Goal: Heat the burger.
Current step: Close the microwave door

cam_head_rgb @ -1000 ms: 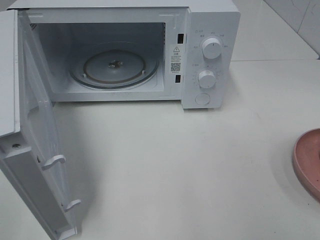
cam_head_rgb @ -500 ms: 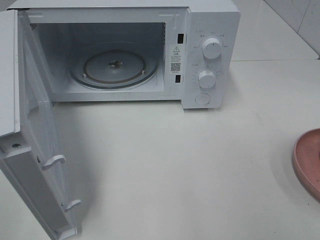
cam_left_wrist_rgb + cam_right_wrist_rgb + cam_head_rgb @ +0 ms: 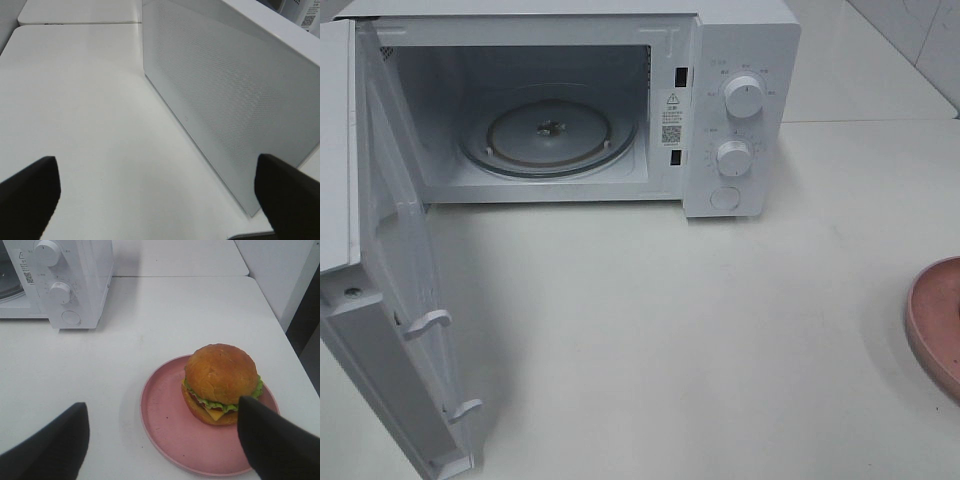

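A white tabletop (image 3: 670, 330) fills most of the high view, with pale tiled wall showing at the upper right of the frame. A white microwave (image 3: 740, 40) stands at the top of that view, its door (image 3: 390, 300) swung wide open toward the lower left, so the cavity is exposed and the glass turntable (image 3: 548, 135) lies bare inside. On the control panel at the right of the oven sit an upper knob (image 3: 744, 96), a lower knob (image 3: 733, 157) and a round button (image 3: 725, 198) beneath them. At the right edge of the high view only a sliver of a pink plate (image 3: 935, 320) shows on the table, well apart from the oven. The right wrist view shows the whole plate with the burger (image 3: 221, 382) resting on it, set toward the plate's far-right part: golden bun, green lettuce, a corner of yellow cheese. The right gripper (image 3: 165, 440) hangs above the plate's near side with its dark fingers (image 3: 270, 440) spread wide, touching neither burger nor plate. The left gripper (image 3: 155, 195) is likewise spread wide over bare tabletop, just beside the outer face of the open door, holding nothing.
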You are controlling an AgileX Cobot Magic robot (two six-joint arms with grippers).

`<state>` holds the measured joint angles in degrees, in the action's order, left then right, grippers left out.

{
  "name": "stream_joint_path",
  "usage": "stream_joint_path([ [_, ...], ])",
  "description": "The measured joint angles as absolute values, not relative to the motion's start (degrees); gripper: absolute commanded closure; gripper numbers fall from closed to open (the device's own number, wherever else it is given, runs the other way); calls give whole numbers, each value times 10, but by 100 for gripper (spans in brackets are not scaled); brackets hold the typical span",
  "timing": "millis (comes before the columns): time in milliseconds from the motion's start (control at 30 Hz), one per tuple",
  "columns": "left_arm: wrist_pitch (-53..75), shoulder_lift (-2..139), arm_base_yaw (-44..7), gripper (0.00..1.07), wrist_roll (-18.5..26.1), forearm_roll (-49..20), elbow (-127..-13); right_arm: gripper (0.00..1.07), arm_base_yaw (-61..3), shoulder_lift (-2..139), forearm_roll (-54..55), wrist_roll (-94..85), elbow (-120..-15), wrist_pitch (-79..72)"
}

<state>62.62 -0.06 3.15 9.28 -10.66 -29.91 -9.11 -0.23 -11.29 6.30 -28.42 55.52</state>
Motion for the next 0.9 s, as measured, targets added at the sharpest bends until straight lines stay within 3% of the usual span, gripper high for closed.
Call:
stream_joint_path([
  [267,595,41,32,12,92,-107,-309,31,-91,-2,-113,63,-284,555],
  [467,537,96,32,28,91,-107,-310,31,-91,-2,-113,63,-284,555],
  [500,515,115,32,38,91,-107,-310,31,-91,-2,-113,63,-284,555],
  [533,515,115,32,38,91,-107,-310,31,-91,-2,-113,63,-284,555],
  [567,497,134,32,49,91,-107,-310,31,-91,-2,-113,63,-284,555],
  [600,497,134,32,49,91,-107,-310,31,-91,-2,-113,63,-284,555],
  [633,484,156,32,56,91,-107,-310,31,-91,-2,-113,63,-284,555],
  [667,477,167,32,72,92,-107,-310,31,-91,-2,-113,63,-284,555],
  [700,477,167,32,72,92,-107,-310,31,-91,-2,-113,63,-284,555],
  [733,465,192,32,89,92,-107,-309,31,-91,-2,-113,63,-284,555],
  [767,454,205,32,97,92,-107,-307,31,-91,-2,-113,63,-284,555],
  [800,454,205,32,97,92,-107,-307,31,-91,-2,-113,63,-284,555],
  [833,433,228,32,107,92,-107,-299,31,-91,-2,-113,63,-284,555],
  [900,409,249,32,107,92,-106,-287,31,-91,-2,-113,63,-284,555],
])
